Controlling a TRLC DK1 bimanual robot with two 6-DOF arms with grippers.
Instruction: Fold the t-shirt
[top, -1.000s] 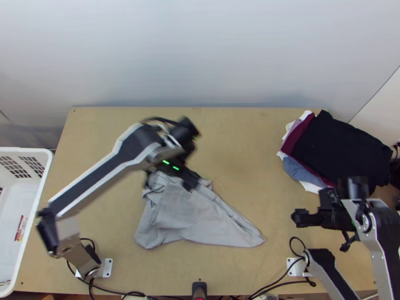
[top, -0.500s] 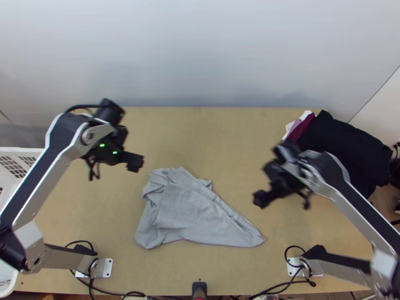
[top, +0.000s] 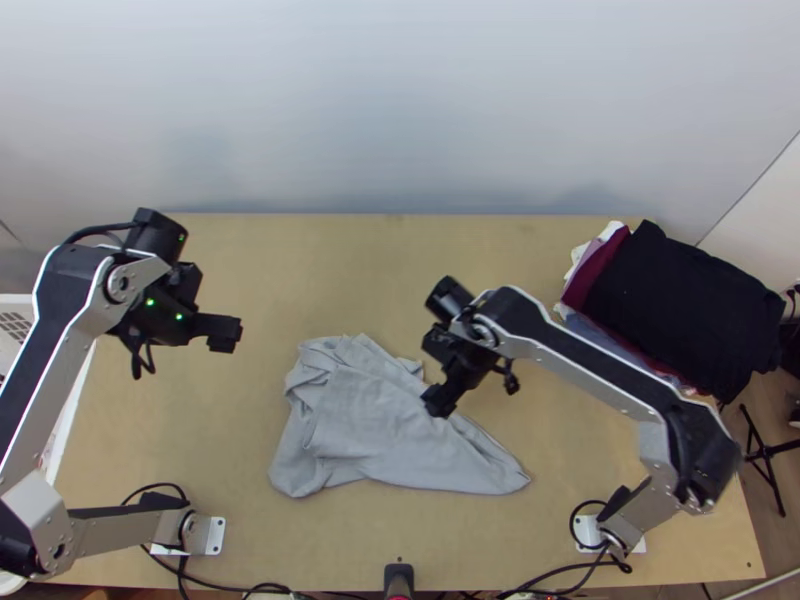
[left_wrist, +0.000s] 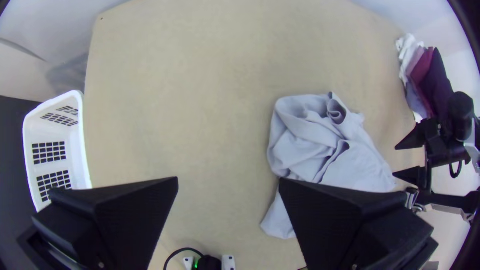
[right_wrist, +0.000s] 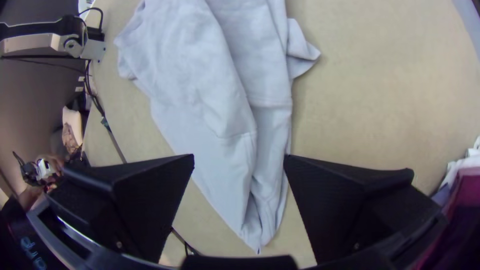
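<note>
A: How does your shirt (top: 365, 420) lie?

B: It lies on the bench (top: 480, 260), bunched and creased, with its long axis on a slant. The wide end (top: 315, 410) is at its left, rumpled. The narrow end (top: 505, 478) tapers rightward and towards you, pointing at your right base (top: 590, 532).

A: Who is nearer, then?

B: Your right gripper (top: 438, 402). It hangs over the shirt's far right edge, spread open, with nothing in it. I can't tell how high above the cloth it is. From there the narrow end lies to the right and nearer the bench's front.

A: And your left gripper (top: 225, 333)?

B: Off the shirt's left side, about level with its far edge, open and empty too. The wide end is its nearest cloth, rightward and a little towards you.

A: So what would you do next?

B: I'd judge you're early in the fold. Give your right gripper the narrow end and your left the wide one, then pull along that slant to open it out. Pinch several layers at once and you may just drag the bunch.
</note>
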